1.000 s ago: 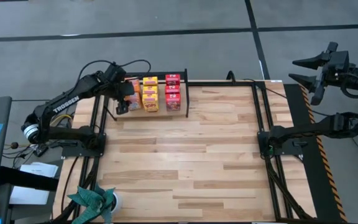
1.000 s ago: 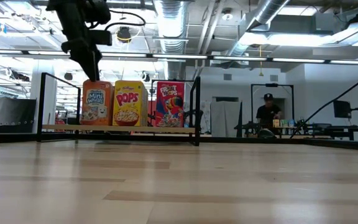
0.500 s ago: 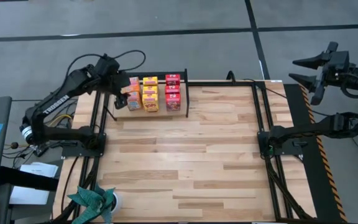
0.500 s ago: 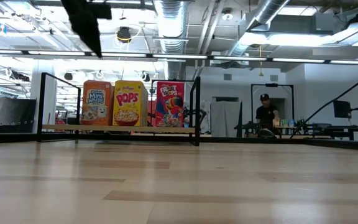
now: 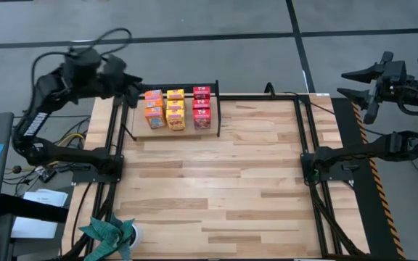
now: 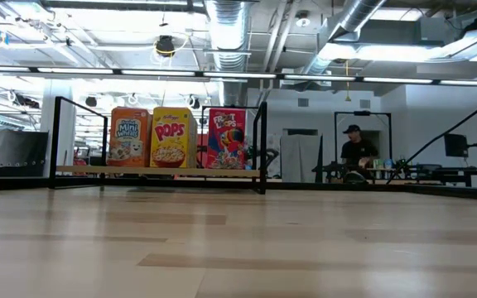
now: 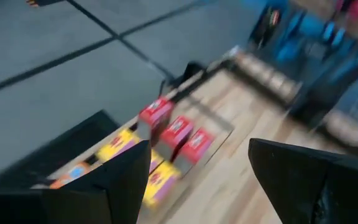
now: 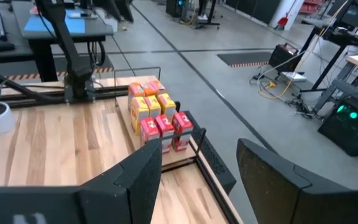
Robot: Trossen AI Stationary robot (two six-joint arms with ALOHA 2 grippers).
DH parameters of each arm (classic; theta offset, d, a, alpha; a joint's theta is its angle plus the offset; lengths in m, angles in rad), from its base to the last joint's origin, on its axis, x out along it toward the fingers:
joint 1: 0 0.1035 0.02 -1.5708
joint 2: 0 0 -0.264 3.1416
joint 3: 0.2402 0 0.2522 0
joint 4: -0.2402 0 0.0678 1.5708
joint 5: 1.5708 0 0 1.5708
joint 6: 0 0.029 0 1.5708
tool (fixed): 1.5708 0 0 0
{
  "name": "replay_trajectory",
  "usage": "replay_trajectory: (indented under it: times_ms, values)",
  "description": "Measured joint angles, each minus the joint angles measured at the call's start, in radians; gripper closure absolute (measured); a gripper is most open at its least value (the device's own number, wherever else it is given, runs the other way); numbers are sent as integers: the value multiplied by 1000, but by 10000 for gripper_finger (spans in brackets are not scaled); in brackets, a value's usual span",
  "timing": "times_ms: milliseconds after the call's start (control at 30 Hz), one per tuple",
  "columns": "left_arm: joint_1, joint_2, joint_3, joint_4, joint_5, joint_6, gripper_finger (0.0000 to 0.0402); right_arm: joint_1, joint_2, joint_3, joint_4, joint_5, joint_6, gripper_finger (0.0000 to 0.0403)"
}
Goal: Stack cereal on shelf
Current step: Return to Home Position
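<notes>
The cereal boxes stand upright on the shelf (image 5: 217, 109) at the table's far left, in an orange column (image 5: 154, 110), a yellow column (image 5: 175, 109) and a red column (image 5: 202, 106). In the low view an orange box (image 6: 129, 136), a yellow box (image 6: 170, 136) and a red box (image 6: 227, 138) front the rows on the shelf's board (image 6: 156, 171). My left gripper (image 5: 130, 87) hangs open, high above the shelf's left end, touching nothing; its wrist view shows the boxes (image 7: 179, 134) below its open fingers. My right gripper (image 5: 343, 82) waits open, raised beyond the table's far right corner.
A small green plant in a white pot (image 5: 111, 233) sits at the table's near left corner. Black frame rails (image 5: 307, 138) run along the table's sides. Bare wooden tabletop (image 5: 216, 188) lies between shelf and near edge. A person (image 6: 357, 151) stands far back in the room.
My left gripper has risen from beside the orange boxes, going up and toward the table's far left corner while tilting up from pointing down to pointing outward. It has left the low view. The boxes stand as before.
</notes>
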State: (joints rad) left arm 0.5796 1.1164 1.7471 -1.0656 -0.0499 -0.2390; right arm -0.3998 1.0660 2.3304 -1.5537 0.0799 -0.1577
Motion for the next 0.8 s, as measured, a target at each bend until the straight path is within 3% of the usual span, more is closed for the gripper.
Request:
replay_trajectory:
  times_ms: [100,200,300,433,567,700,800]
  values:
    - [-15,-2,45,25,1,-132,141,0,0,0,-21,-2,-19,171]
    - [-47,-24,45,21,25,-4,141,0,-3,0,-3,-7,-48,171]
    - [-83,-83,-20,52,-37,40,141,20,-36,-1,43,-58,-76,171]
    - [-110,-225,-222,103,-146,46,141,73,-125,-4,51,-82,-63,171]
    - [-130,-384,-468,249,-92,46,141,128,-236,-71,141,-83,-26,171]
    - [-141,-527,-692,417,-27,21,141,158,-349,-249,241,-98,-1,171]
    - [-147,-624,-841,524,12,-25,141,187,-449,-459,351,-63,33,171]
